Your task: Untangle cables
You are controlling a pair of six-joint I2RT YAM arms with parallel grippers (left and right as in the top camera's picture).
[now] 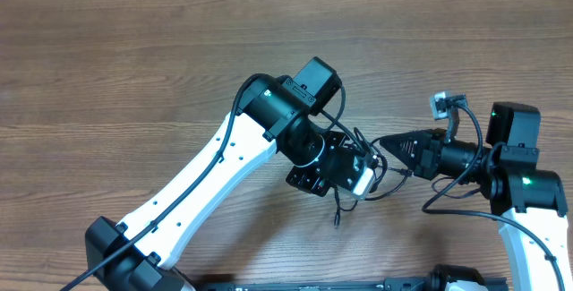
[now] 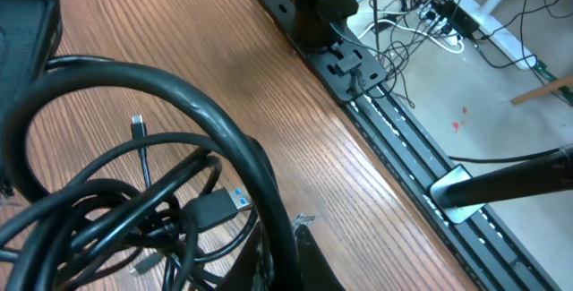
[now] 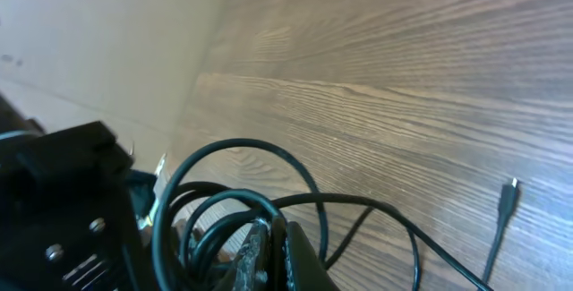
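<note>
The cables (image 1: pixel 387 182) hang as a small clump of thin, glossy black cords above the middle of the wood-grain table (image 1: pixel 134 76), wedged between the two arms' tips; one loose strand trails off the clump toward the near edge.

The right gripper (image 1: pixel 383 145), a dark tapered wedge pointing left, has its jaws closed on the clump. In its wrist view rounded loops of cord spring up right at the pinched fingertips (image 3: pixel 269 248), and a single strand runs out above the boards to a small slim plug (image 3: pixel 508 194).

The left gripper (image 1: pixel 363 179) is closed as well, pressed against the clump from the other side; whether a cord is pinched between its jaws cannot be made out. Its wrist view shows the tangle close up: a flat rectangular connector with a blue insert (image 2: pixel 215 209), a tiny metal-tipped plug (image 2: pixel 137 126) hanging above the grain, and the thicker, smooth arm cable (image 2: pixel 206 116) arching over them.
</note>
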